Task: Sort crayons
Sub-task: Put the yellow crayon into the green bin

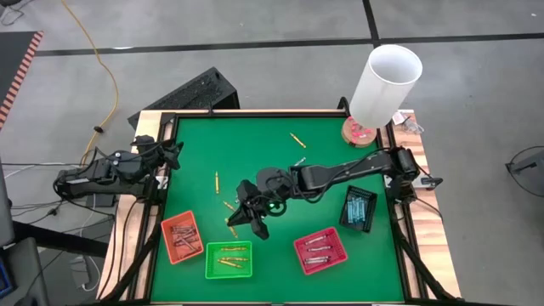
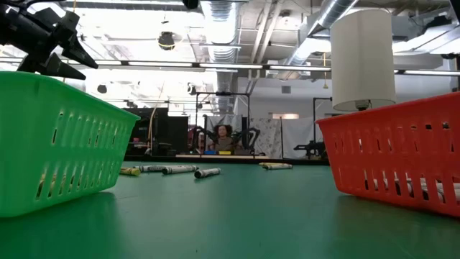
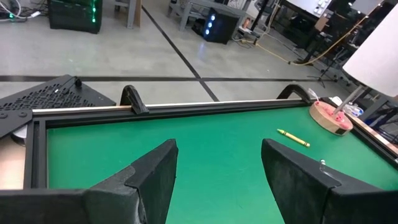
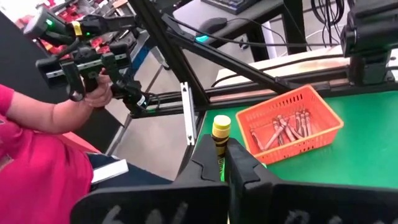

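And here's the right gripper [image 1: 246, 217], just above and to the side of the green tray [image 1: 229, 260], its fingers [image 4: 249, 171] pinched tight on a yellow crayon [image 4: 221, 134]. The wrist view shows the stick standing up between them, tip clear. That makes sense: the green tray holds the yellow-gold sticks, so this one looks bound for it, carried high enough to clear the rim.

Now the containers, taken from that green tray. Inside it, a few yellow-gold crayons lying flat. Right beside it, towards the left arm, the orange tray [image 1: 182, 236] with a bundle of reddish-brown ones. On the other side, the red tray [image 1: 320, 250] with silvery-grey sticks, and beyond that the black tray [image 1: 358, 208] holding light blue ones. One colour to a tray, so the sort is well along, I'd say.

Still loose on the tabletop [image 1: 323, 183]: a few yellow crayons [image 1: 228, 206] just behind the green tray, and one more yellow crayon [image 1: 297, 139] well away, near the white cylinder [image 1: 385, 83] on its round base.

The left gripper [image 1: 167, 157] waits at the tabletop's edge, far from the green tray, fingers [image 3: 149, 180] spread wide and holding nothing.
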Controlling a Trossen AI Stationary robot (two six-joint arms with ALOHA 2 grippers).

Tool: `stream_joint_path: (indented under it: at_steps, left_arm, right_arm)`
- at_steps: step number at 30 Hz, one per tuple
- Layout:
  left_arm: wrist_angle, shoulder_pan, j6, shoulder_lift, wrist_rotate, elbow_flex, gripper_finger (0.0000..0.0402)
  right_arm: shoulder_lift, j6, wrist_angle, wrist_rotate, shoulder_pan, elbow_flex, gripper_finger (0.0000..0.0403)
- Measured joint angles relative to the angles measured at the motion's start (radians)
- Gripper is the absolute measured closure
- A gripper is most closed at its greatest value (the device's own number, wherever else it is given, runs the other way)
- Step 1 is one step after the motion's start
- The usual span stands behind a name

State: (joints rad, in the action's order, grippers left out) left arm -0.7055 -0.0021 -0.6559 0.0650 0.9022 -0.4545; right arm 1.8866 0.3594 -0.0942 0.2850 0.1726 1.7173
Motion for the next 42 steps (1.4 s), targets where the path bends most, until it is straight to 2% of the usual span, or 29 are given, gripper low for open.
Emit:
stream_joint_path:
  at_steps: [9, 13, 15, 19, 21, 29, 42]
  left_arm:
    - [0.000, 0.000, 0.000, 0.000, 0.012, 0.000, 0.0178]
    - [0.000, 0.000, -0.001, 0.000, 0.021, 0.000, 0.0178]
    - [0.000, 0.000, -0.003, 0.000, 0.022, 0.000, 0.0178]
    - [-0.001, 0.000, -0.003, 0.000, 0.020, -0.001, 0.0178]
    - [-0.004, 0.000, -0.003, 0.000, 0.019, -0.001, 0.0178]
    - [-0.005, 0.000, -0.003, 0.000, 0.021, -0.001, 0.0178]
    - [-0.006, 0.001, -0.003, 0.000, 0.022, -0.001, 0.0178]
  right_arm:
    - [0.028, 0.002, 0.022, -0.002, 0.011, 0.029, 0.0403]
    - [0.141, -0.028, -0.069, 0.065, 0.020, 0.194, 0.0403]
    - [0.187, -0.059, -0.197, 0.091, 0.023, 0.290, 0.0403]
    - [0.257, -0.096, -0.429, 0.088, 0.023, 0.449, 0.0403]
    - [0.285, -0.099, -0.452, 0.084, 0.022, 0.490, 0.0403]
    - [0.379, -0.114, -0.465, 0.120, 0.019, 0.513, 0.0403]
    - [0.466, -0.098, -0.392, 0.398, -0.036, 0.510, 0.0403]
